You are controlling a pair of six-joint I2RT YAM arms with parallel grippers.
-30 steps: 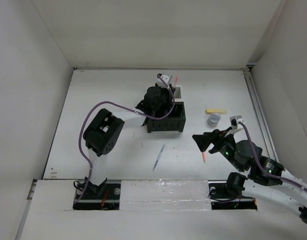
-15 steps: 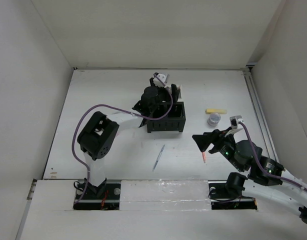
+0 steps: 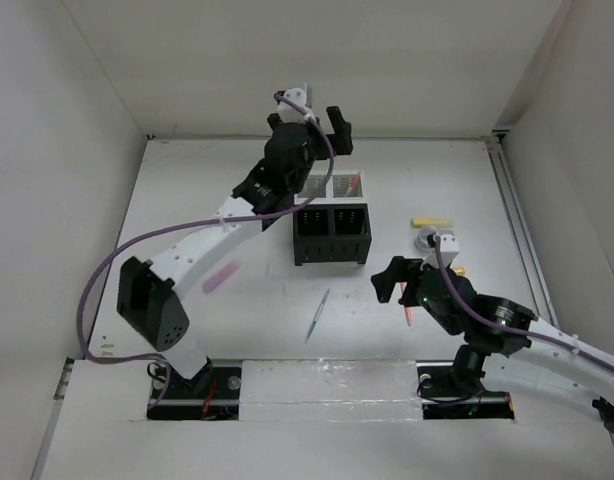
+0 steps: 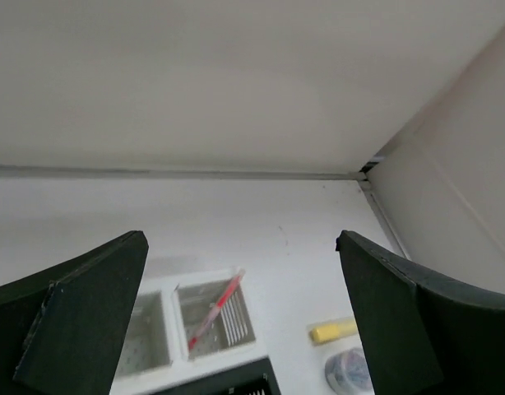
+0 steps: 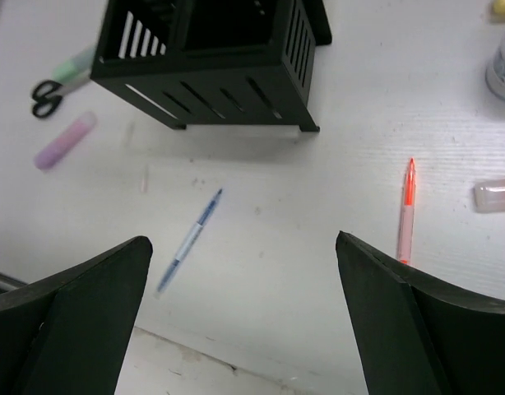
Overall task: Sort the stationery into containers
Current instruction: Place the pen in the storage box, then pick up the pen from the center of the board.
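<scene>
Stationery: you've got one piece binned, the rest loose on the table (image 3: 187, 175). Clock calls use the top view, 12 = far wall, centred on the bin cluster.

Containers: two black slotted bins (image 3: 332, 250) on the near side, two white mesh bins (image 4: 145, 329) against them at 12. A red-orange pen (image 4: 215, 304) leans tilted in the right-hand mesh bin. The black ones are too dark inside to tell.

Loose items:
- yellow marker (image 3: 432, 221) at 3, round grey piece (image 3: 425, 239) just beside it on the near side
- second red-orange pen (image 3: 409, 313) at 4–5
- blue pen (image 3: 318, 314) at 6, apart from the bins
- pink marker (image 3: 220, 279) at 8
- black-handled scissors (image 5: 44, 89) around 9, close off the black bins' left wall, with a pale green marker (image 5: 78, 64) just beside them; the left arm (image 3: 212, 235) covers both from above
- one more stubby marker (image 5: 493, 196), cut by the right wrist frame edge, near the second red-orange pen; colour unclear

Left gripper (image 4: 241, 240): raised over the mesh bins at 12, fingers spread wide, nothing between them.

Right gripper (image 5: 243, 240): at 4–5 above the table, fingers spread wide, nothing held. The second red-orange pen lies just ahead of its right-hand finger.
</scene>
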